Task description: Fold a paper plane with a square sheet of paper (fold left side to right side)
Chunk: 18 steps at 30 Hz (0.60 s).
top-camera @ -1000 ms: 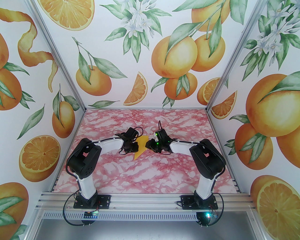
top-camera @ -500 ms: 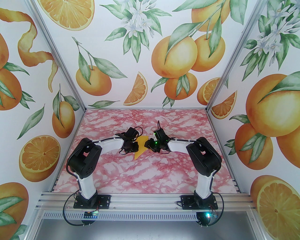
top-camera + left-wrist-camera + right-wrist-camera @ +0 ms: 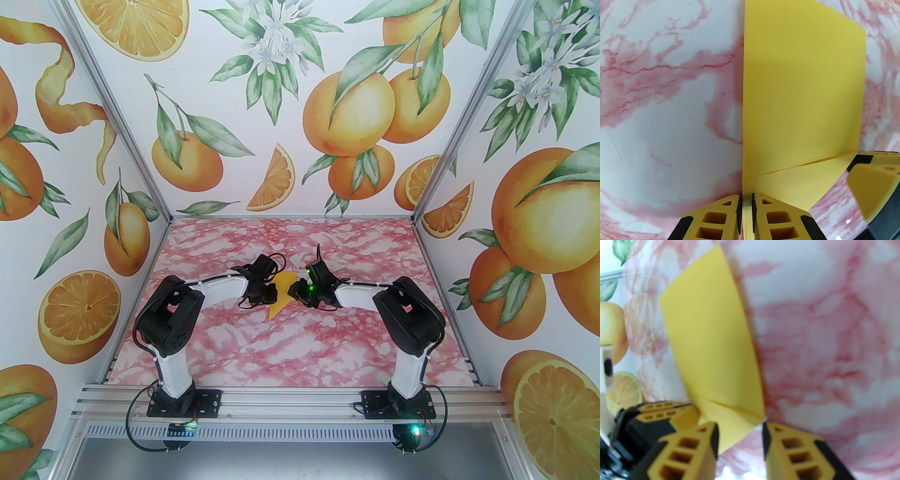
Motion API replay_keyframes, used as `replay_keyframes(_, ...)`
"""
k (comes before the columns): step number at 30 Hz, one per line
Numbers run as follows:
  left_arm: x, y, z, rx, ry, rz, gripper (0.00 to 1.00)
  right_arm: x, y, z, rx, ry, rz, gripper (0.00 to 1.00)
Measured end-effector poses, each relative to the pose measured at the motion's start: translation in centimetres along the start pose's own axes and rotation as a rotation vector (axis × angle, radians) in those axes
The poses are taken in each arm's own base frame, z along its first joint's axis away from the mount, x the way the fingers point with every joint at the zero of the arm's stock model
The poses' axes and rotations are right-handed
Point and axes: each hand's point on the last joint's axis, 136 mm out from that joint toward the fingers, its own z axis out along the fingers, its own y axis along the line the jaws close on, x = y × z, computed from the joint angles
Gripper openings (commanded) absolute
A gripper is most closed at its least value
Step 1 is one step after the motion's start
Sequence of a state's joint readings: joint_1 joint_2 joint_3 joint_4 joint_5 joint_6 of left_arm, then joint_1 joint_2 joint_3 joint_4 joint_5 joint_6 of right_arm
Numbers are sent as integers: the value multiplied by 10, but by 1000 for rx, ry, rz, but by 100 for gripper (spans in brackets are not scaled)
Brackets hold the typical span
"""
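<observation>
The square sheet of paper [image 3: 281,302] lies folded on the pink marble table [image 3: 300,347] between my two grippers, plain yellow with a slanted flap edge near my fingers. In the left wrist view the paper [image 3: 801,93] spreads ahead, and my left gripper [image 3: 747,199] is shut on its near left edge. My left gripper [image 3: 273,294] sits at the sheet's left side in the top view. My right gripper [image 3: 294,291] is at the sheet's right side. In the right wrist view the right gripper [image 3: 740,427] stands open, its jaws apart either side of a corner of the paper [image 3: 710,345].
Orange-fruit printed walls [image 3: 300,117] close in the back and both sides of the table. An aluminium rail [image 3: 290,403] carrying both arm bases runs along the near edge. The left gripper's fingers [image 3: 658,413] are close beside my right fingers.
My right arm has shifted slightly left, bringing its gripper closer against the paper. The left arm and the sheet have stayed put.
</observation>
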<state>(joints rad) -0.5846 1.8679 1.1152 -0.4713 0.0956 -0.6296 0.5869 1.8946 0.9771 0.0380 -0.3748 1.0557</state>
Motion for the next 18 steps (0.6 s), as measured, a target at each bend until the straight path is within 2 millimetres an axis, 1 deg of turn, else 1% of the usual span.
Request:
replay_keyframes(6, 0, -1, 0, -3, -3, -3, 16, 4, 17, 5, -84, 19, -20, 33)
replay_keyframes(7, 0, -1, 0, -4, -4, -9, 16, 4, 22, 5, -105, 20, -26, 33)
replay_keyframes(8, 0, -1, 0, -4, -3, -10, 16, 4, 23, 5, -110, 21, -29, 32)
replay_keyframes(9, 0, -2, 0, -4, -4, -13, 17, 4, 25, 5, -118, 23, -32, 29)
replay_keyframes(13, -1, -5, 0, -4, -5, -17, 21, 3, 23, 4, -115, 23, -50, 24)
replay_keyframes(14, -1, -6, 0, -4, -5, -18, 21, 3, 22, 4, -112, 23, -56, 21)
replay_keyframes(16, 0, -7, 0, -4, -4, -19, 22, 4, 21, 4, -107, 25, -70, 19)
replay_keyframes(18, 0, -8, 0, -2, -5, -21, 24, 3, 18, 4, -99, 26, -77, 11)
